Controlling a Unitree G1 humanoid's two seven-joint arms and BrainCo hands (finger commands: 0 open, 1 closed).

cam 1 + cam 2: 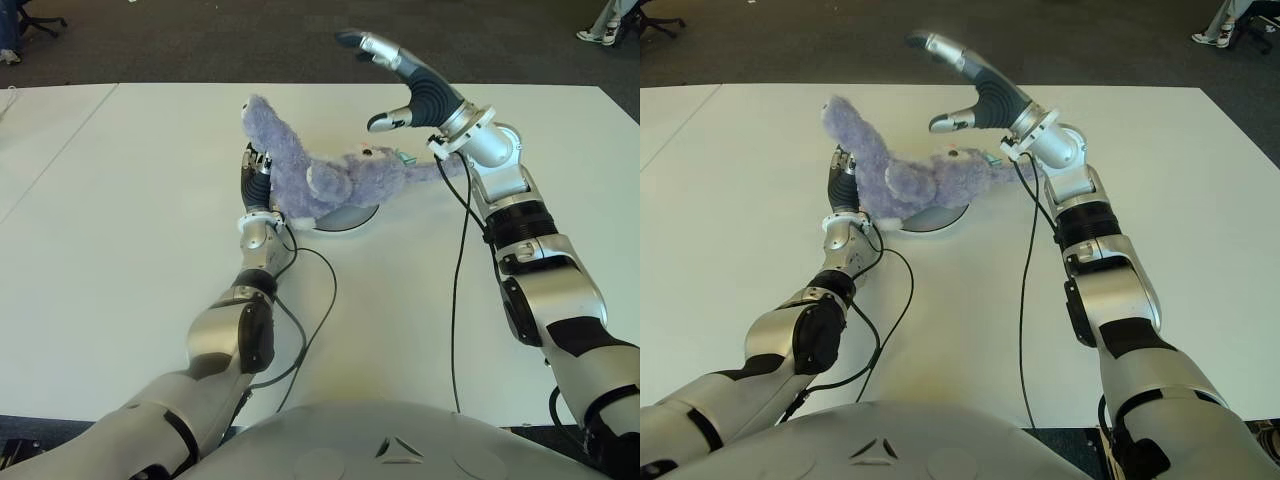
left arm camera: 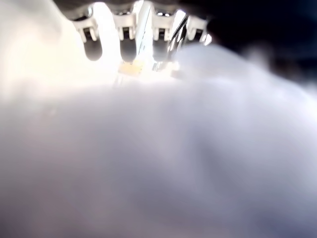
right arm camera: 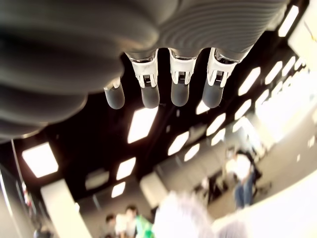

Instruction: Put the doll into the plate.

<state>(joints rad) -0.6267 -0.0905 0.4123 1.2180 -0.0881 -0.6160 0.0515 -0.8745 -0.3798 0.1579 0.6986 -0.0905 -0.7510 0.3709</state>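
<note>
The left hand (image 1: 256, 170) rests open against the purple doll (image 1: 320, 178), which lies over the grey plate (image 1: 350, 217) on the white table (image 1: 120, 220); one limb sticks up. The right hand (image 1: 395, 75) is raised beside the doll's far end, fingers spread and empty.

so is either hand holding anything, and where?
Left hand rests open against the doll at its raised end, body over the plate. Right hand is open, holding nothing.

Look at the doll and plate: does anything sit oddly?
Yes. The purple doll sprawls over the plate, one limb sticking up, leaning on the left hand. The right hand hovers open above it.
</note>
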